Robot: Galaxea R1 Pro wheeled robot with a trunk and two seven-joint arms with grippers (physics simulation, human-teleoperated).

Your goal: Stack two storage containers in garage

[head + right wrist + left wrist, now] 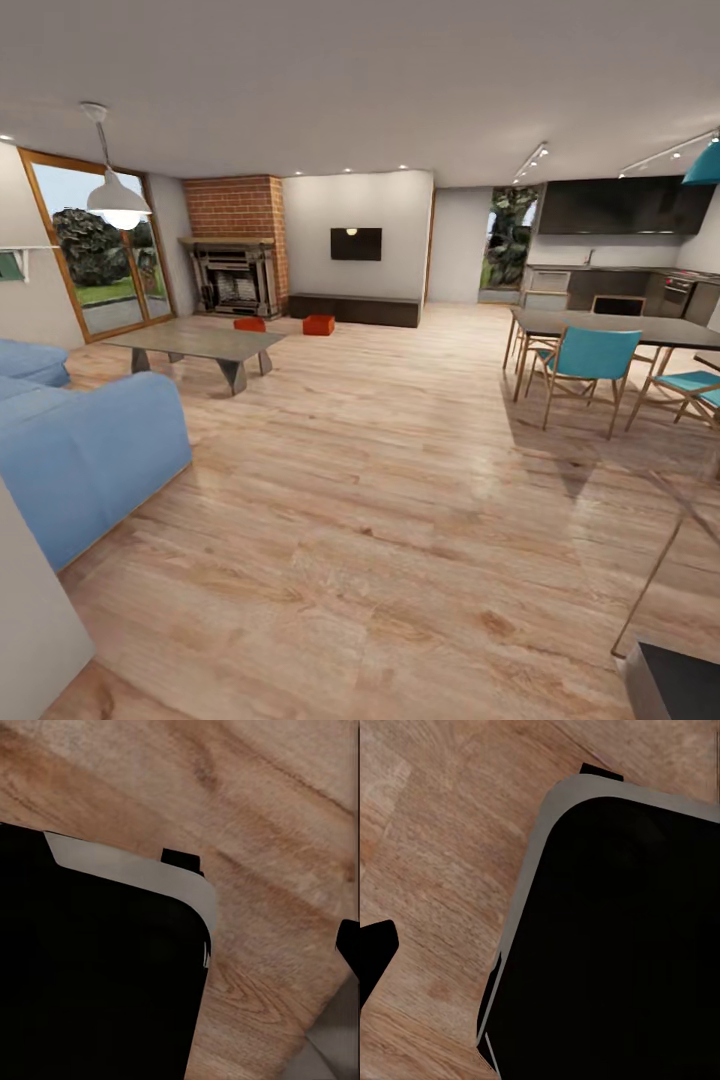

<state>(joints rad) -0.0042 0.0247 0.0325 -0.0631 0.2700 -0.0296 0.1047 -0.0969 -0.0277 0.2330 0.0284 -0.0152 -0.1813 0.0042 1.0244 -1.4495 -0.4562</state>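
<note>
Jaws on both arms are beyond what I can judge: each wrist camera looks down at the wood floor past a big black body with a pale grey rounded edge (540, 847), and I cannot tell whether either pair is released or clenched. On the left wrist view a dark tip (375, 949) pokes in at the frame edge, and a similar dark bit (349, 945) shows on the right wrist view; what they belong to I cannot say for sure

From the head camera I am looking across the living room over a light wood-plank floor (400, 500). Both storage containers sit on that floor at the far end, well apart from me: one orange-red bin (250, 324) just in front of the brick fireplace (236, 250), partly behind the far edge of the low grey coffee table (195, 345), and the other bin (318, 324) beside it, just in front of the long low dark cabinet (355, 308) under the black wall TV (356, 243). The two bins are near each other but not touching

A blue sofa (85, 450) fills my near left, and a dining table with teal chairs (590, 360) stands to the right, kitchen units behind it
</note>
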